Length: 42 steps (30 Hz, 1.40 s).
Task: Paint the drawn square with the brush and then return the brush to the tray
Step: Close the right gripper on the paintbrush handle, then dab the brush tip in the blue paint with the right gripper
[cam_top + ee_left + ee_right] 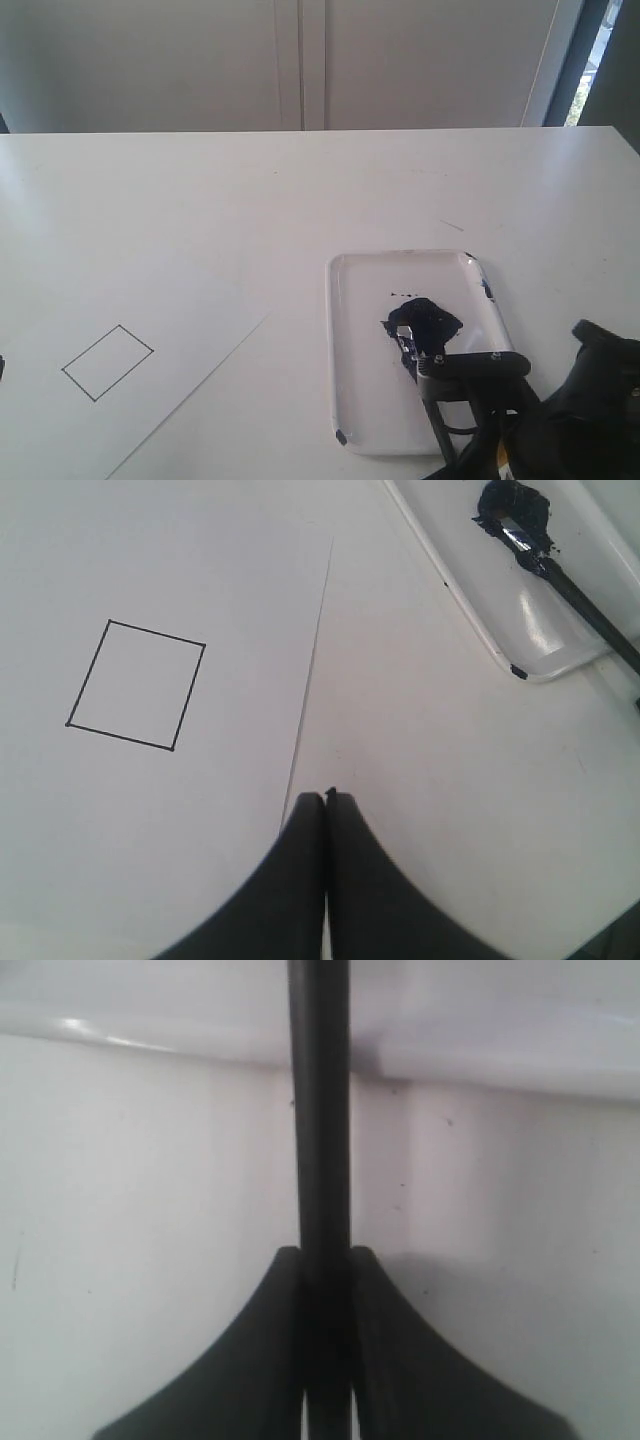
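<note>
The drawn square [107,362] [137,685] has a thin black outline and a white interior, and it sits on the paper at the left. At the right is the tray [332,340] [470,610] with a dark blue paint blot [425,325]. The brush [432,405] [570,585] lies in it, bristles in the blot, and its black handle [318,1110] runs out over the near rim. My right gripper [452,458] [325,1255] is shut on that handle just outside the tray. My left gripper [326,798] is shut on nothing, above the paper's edge.
The large white paper sheet [150,330] lies slanted on the white table [320,190]. Part of the black right arm [590,400] fills the lower right corner, and part of it crosses over the tray's near end. A wall stands behind the table.
</note>
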Each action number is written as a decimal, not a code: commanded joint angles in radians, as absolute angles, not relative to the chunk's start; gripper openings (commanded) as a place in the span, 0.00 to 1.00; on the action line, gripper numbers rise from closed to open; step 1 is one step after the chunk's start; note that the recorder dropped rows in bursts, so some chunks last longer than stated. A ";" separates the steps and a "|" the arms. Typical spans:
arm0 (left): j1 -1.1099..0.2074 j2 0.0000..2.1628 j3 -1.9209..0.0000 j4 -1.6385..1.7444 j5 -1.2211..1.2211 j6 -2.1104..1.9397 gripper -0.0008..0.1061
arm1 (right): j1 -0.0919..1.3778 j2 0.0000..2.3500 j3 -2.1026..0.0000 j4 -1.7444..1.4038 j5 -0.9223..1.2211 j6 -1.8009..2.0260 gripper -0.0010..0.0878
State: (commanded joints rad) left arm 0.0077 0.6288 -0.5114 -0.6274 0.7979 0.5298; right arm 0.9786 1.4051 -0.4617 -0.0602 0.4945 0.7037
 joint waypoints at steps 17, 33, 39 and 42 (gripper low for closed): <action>0.008 0.629 -0.511 -0.627 0.800 0.530 0.01 | 0.977 1.125 -0.545 -0.064 0.991 0.516 0.01; 0.008 0.629 -0.511 -0.627 0.814 0.530 0.01 | 0.779 1.133 -0.737 -0.171 1.193 0.236 0.01; 0.008 0.629 -0.511 -0.627 0.814 0.530 0.01 | 0.650 1.133 -0.737 -0.052 1.207 -0.080 0.01; 0.008 0.629 -0.511 -0.627 0.813 0.530 0.01 | 0.606 1.140 -0.737 -0.034 1.182 -0.128 0.01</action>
